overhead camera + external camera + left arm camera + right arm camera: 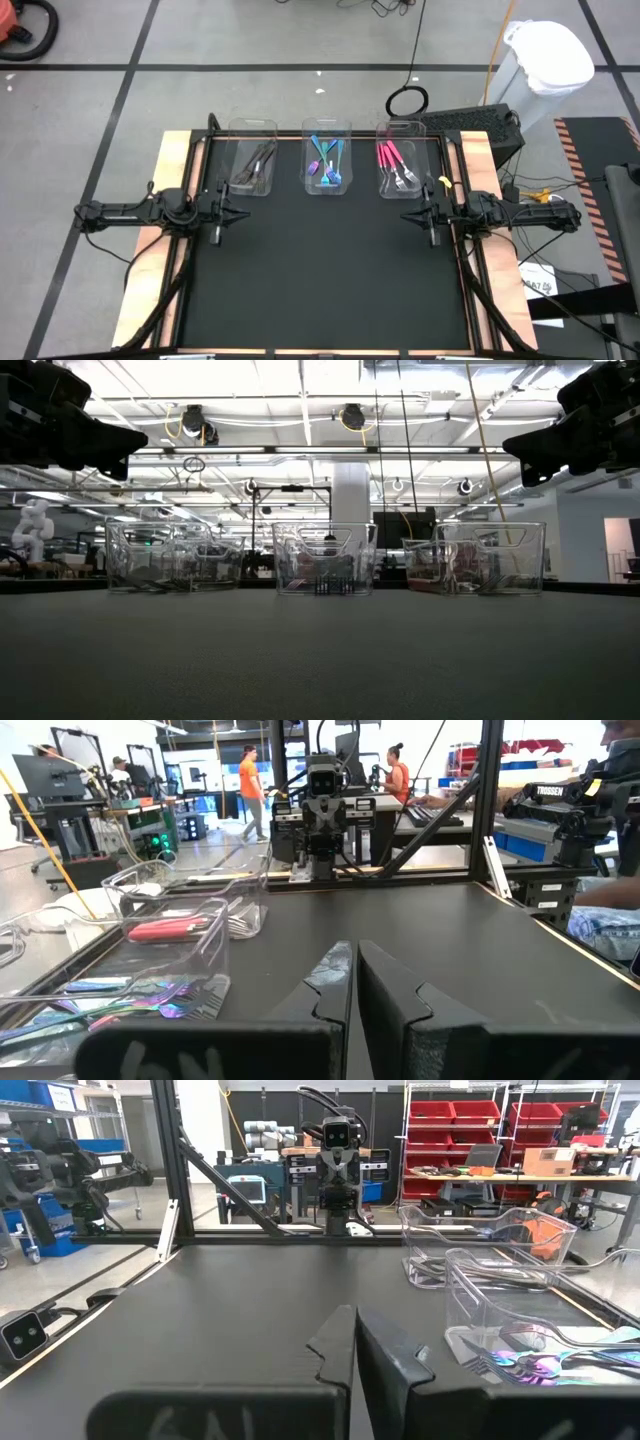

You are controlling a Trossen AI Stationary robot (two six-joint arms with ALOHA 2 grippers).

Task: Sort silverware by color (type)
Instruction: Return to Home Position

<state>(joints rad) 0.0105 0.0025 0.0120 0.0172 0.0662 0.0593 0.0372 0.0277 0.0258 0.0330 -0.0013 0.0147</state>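
Observation:
Three clear bins stand in a row along the black mat's far edge. The left bin [254, 168] holds dark grey forks [258, 162]. Blue and teal forks [326, 160] lie in the middle bin [327, 182], and pink-handled forks [393, 160] in the right bin [398, 186]. The forks lie flat on the bin floors. My left gripper [243, 214] hangs level over the mat's left side, shut and holding nothing [353, 960]. My right gripper [405, 214] mirrors it at the right side, shut with nothing in it [353, 1325]. Both stand nearer than the bins and apart from them.
The bare black mat [320, 280] stretches between the arms and toward the near edge. Black frame posts [212, 125] rise at the table's near corners. A white waste bin [550, 60] and cables lie on the floor beyond. People [248, 780] stand in the room behind.

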